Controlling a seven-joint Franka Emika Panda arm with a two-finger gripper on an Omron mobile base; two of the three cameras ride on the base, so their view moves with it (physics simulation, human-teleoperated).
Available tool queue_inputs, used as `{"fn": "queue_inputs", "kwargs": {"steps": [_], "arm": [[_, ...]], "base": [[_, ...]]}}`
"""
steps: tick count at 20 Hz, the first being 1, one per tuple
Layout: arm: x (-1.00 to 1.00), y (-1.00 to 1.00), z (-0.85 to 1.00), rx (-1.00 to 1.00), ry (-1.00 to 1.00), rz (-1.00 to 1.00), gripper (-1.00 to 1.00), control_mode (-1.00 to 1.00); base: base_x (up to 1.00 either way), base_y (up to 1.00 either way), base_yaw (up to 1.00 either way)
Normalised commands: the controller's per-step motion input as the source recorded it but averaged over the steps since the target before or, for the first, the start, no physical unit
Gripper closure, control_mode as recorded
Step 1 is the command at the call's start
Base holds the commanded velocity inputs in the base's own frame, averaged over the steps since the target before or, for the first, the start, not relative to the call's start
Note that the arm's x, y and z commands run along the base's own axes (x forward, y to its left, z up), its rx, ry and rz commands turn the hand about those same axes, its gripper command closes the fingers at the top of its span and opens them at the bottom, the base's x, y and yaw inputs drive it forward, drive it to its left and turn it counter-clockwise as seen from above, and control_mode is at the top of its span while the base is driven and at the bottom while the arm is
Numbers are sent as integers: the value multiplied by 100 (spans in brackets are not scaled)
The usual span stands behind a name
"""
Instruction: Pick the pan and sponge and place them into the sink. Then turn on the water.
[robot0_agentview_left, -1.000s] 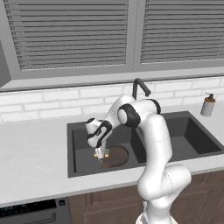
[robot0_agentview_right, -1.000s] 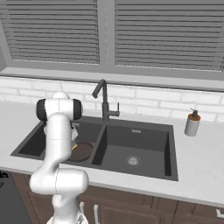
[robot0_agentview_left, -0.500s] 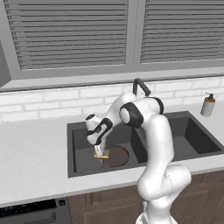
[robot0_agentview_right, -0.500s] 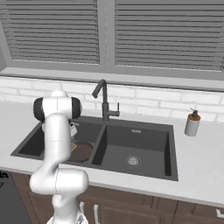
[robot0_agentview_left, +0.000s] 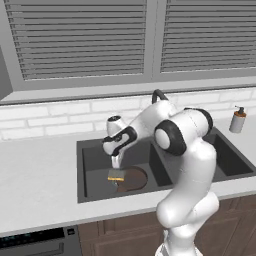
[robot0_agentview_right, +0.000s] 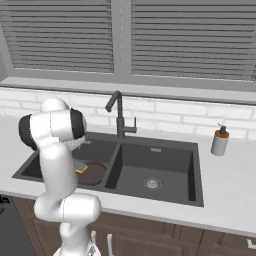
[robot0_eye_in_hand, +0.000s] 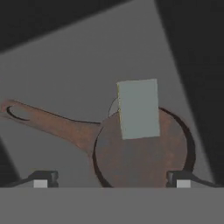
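Fingers (robot0_eye_in_hand: 112, 179) spread wide, empty, grey-topped yellow sponge (robot0_eye_in_hand: 138, 109) on round brown pan (robot0_eye_in_hand: 140, 153), sink (robot0_agentview_left: 90, 155)

Setting: domestic kitchen, rendered. Evidence: dark-grey double-basin sink (robot0_agentview_right: 192, 172) set into a pale grey worktop (robot0_agentview_right: 235, 182); black gooseneck faucet (robot0_agentview_right: 118, 114) behind the basin divider; soap-pump bottle (robot0_agentview_right: 219, 141) on the worktop right of the sink; white brick-tile backsplash (robot0_agentview_left: 45, 117); windows with closed grey slatted blinds (robot0_agentview_right: 185, 37) above; dark wood cabinet fronts (robot0_agentview_left: 125, 235) below; appliance control panel (robot0_agentview_left: 35, 239) at lower left.
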Motion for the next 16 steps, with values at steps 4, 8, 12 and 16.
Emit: {"fn": "queue_inputs", "kwargs": {"steps": [4,8,12,16], "arm": [[-54,-31,100,19,-4,-19,-100,-100],[-49,-38,100,17,-1,-26,-100,-100],[-39,-28,100,7,-3,-30,-100,-100],[-33,-21,99,0,-10,-30,-100,-100]], "base": [[0,0,0],[0,0,0],[0,0,0],[0,0,0]]}}
